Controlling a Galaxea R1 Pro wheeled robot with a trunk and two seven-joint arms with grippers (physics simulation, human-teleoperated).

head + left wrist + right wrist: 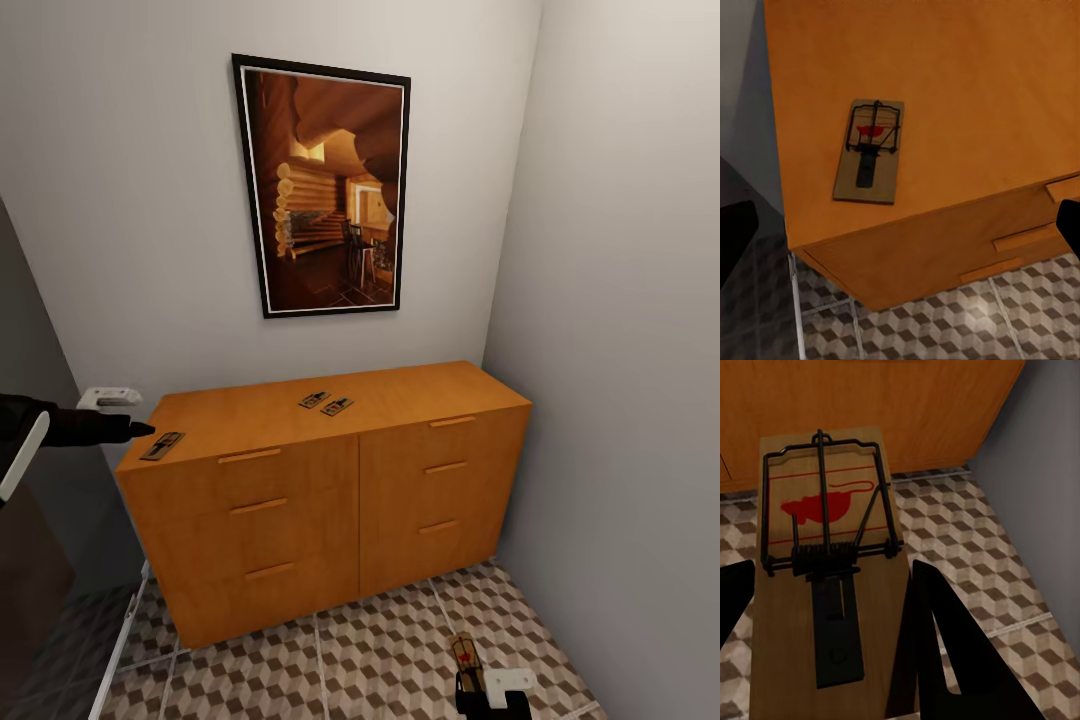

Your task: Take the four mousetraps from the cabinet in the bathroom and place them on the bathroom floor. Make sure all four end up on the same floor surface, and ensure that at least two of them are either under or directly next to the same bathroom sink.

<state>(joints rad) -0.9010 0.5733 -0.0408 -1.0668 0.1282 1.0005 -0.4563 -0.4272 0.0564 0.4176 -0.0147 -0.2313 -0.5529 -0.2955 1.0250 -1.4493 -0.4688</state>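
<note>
Where the head view looks down into a narrow corner, the cabinet [330, 480] is seen against the back wall under a framed picture [325, 185]. Two mousetraps [314, 400] [337, 406] are laid side by side near the middle of its top, and a third mousetrap [162, 446] is set at the top's left front corner. The left gripper [135, 429] is held just beside that corner trap; whether its jaws are apart cannot be told here. Low in the view, a fourth mousetrap [465, 655] is seen above the bathroom floor [370, 660], gripped by the right gripper [480, 690].

From the left wrist view, the corner mousetrap [870, 151] is recorded lying flat on the cabinet top [967, 97], close to the edge. The dark fingertips [735, 240] are spread wide, with nothing between them.

From the right wrist view, a mousetrap [829, 577] is recorded clamped between the closed-in fingers [937, 652], its board level over the tiled floor [967, 540] in front of the cabinet's lower drawers [870, 405].
</note>
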